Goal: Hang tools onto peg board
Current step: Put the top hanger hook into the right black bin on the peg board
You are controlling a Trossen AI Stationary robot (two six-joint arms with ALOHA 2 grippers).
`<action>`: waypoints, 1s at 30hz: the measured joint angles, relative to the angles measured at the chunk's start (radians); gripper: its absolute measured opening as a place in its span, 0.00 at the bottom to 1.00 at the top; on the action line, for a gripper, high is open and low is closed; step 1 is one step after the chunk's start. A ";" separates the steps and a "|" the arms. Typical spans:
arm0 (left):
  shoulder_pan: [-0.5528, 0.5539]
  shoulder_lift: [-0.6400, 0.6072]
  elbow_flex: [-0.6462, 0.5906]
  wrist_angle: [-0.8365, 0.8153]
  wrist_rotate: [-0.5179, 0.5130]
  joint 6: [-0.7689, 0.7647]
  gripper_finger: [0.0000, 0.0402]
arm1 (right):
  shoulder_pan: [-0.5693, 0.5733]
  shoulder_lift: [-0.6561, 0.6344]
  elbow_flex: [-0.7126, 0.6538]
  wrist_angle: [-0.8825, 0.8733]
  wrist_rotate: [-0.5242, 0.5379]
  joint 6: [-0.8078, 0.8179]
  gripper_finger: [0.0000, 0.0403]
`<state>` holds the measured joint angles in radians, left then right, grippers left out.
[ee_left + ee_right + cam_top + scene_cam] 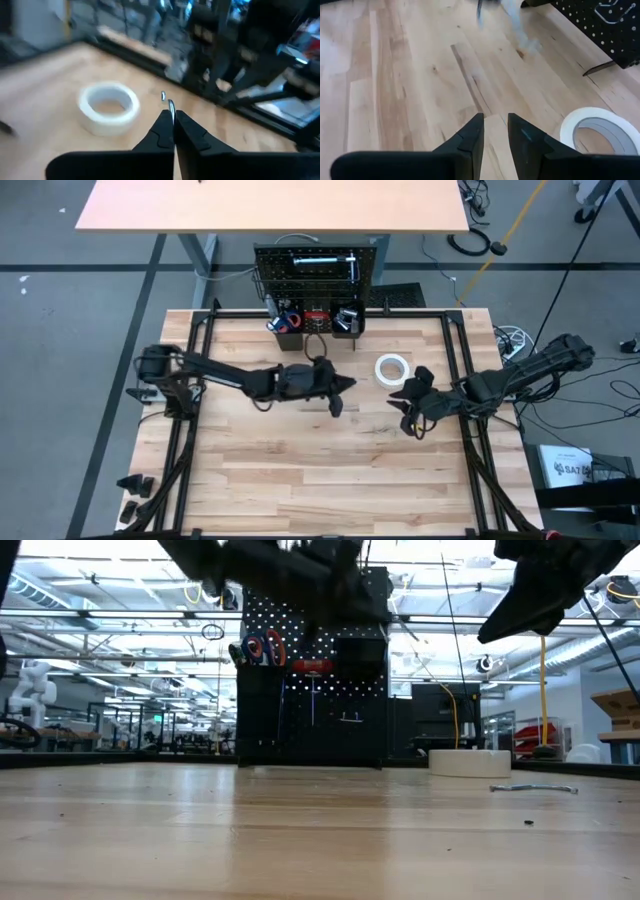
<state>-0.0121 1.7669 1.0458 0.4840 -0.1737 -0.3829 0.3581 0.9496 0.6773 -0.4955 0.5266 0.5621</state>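
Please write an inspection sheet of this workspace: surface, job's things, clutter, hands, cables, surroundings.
Surface: wooden tabletop, mostly bare.
Job's things: white tape roll lying flat; peg board upright at the far edge, tools in its bins.
Clutter: small metal piece on the wood, kind unclear.
Hands: left hand shut, holding a thin metal piece; right hand slightly open, empty.
Cables: several on the floor.
Surroundings: second table behind.

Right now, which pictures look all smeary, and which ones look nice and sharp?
Left wrist view: smeary all over, the white tape roll and the background streaked. Right wrist view: wood grain crisp, only a blurred patch near the peg board. Low view: both arms overhead look soft. High view: sharp.
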 joint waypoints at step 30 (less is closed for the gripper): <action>0.238 -0.179 0.169 -0.303 -0.171 0.501 0.00 | 0.004 0.016 0.000 0.025 0.060 -0.024 0.19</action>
<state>0.2262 1.5877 1.2152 0.1805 -0.3450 0.1184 0.3618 0.9657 0.6773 -0.4706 0.5863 0.5385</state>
